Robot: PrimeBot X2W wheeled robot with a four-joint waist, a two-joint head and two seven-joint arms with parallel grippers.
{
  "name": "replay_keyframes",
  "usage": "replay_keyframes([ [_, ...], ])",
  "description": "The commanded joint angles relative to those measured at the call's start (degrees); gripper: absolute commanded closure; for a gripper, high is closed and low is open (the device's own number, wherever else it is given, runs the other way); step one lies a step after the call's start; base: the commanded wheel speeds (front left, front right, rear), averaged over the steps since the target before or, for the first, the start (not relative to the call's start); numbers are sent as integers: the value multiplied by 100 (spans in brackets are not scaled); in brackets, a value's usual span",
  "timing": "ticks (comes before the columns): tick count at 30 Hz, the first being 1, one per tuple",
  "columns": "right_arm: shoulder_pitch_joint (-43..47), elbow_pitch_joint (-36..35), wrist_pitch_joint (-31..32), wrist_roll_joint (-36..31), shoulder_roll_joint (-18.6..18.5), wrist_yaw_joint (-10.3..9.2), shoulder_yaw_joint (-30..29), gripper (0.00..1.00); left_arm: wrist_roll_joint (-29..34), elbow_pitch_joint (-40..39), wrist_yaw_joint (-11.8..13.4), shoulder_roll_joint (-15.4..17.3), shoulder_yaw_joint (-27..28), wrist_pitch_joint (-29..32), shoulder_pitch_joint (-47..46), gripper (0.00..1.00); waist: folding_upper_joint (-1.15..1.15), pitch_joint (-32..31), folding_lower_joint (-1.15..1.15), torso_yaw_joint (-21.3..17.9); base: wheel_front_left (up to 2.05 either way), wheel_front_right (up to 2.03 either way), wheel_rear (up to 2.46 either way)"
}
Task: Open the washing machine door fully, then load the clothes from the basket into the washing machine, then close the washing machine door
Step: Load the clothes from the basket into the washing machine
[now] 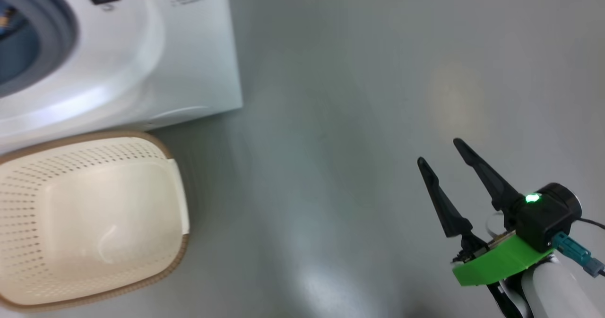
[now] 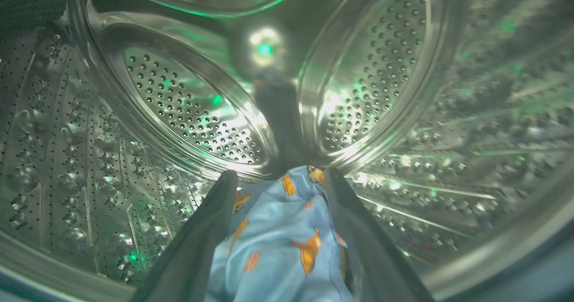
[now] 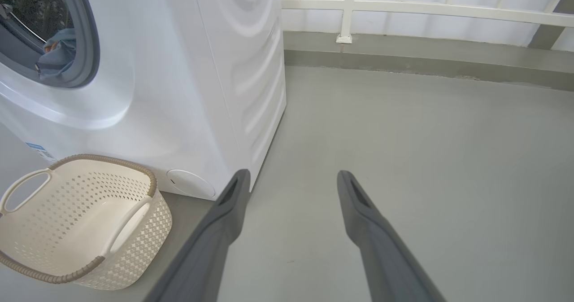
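My left gripper [image 2: 278, 178] is inside the perforated steel drum [image 2: 193, 109] of the white washing machine [image 1: 142, 48], its fingers spread open. The clothes [image 2: 278, 239], light blue with orange patches, lie loose between and below the fingers. In the right wrist view the clothes [image 3: 58, 57] show through the machine's [image 3: 188, 91] round opening, behind the grey gasket [image 3: 92, 46]. The cream basket [image 1: 28, 204] stands on the floor before the machine with nothing in it. My right gripper [image 1: 438, 150] hangs open over bare floor to the right. The washing machine door is out of view.
The basket [image 3: 148, 230] stands close against the machine's lower front, near a round service cap [image 3: 190, 183] and a blue label [image 3: 36, 147]. Grey floor [image 1: 354, 119] stretches to the right. A low kerb and white railing [image 3: 403, 10] bound it at the back.
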Motion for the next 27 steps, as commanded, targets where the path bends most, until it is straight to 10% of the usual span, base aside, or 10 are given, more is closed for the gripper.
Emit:
replay_keyframes([
  [1,229,-105,-68,-61,-97,9,81,0,-48,-338,-28,279,128,-35,346,0,0,-355,0,326,0,0,0],
  [27,601,-263,57,-150,-135,9,-54,0,37,-4576,677,-1286,311,-36,5032,0,0,-795,0,856,0,0,0],
])
